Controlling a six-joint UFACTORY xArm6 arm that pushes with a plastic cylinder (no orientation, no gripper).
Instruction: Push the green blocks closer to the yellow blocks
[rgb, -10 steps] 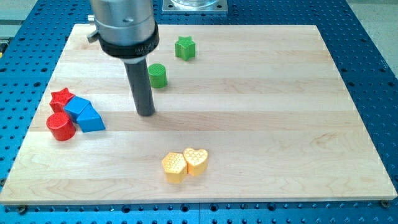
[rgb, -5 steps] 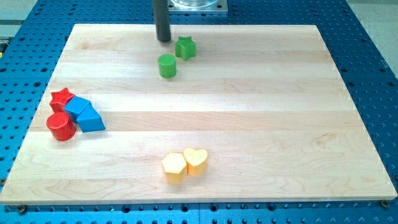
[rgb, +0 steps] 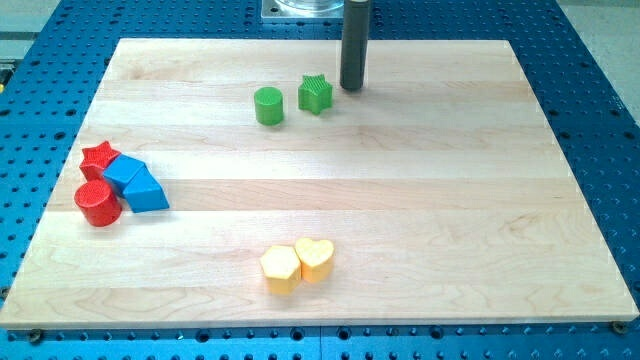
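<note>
A green cylinder (rgb: 268, 105) and a green star (rgb: 315, 94) stand side by side near the view's top, a small gap between them. My tip (rgb: 351, 87) rests on the board just right of the green star and slightly above it, close to it. A yellow hexagon (rgb: 280, 269) and a yellow heart (rgb: 316, 258) touch each other near the view's bottom, well below the green blocks.
At the view's left a cluster holds a red star (rgb: 98, 156), a red cylinder (rgb: 98, 204) and two blue blocks (rgb: 135, 183). The wooden board (rgb: 450, 200) lies on a blue perforated table. A metal mount shows at the top edge.
My tip moved from the left of the green star to its right side. The green star shifted down and right, now level with the cylinder. The cylinder moved a little up and right earlier.
</note>
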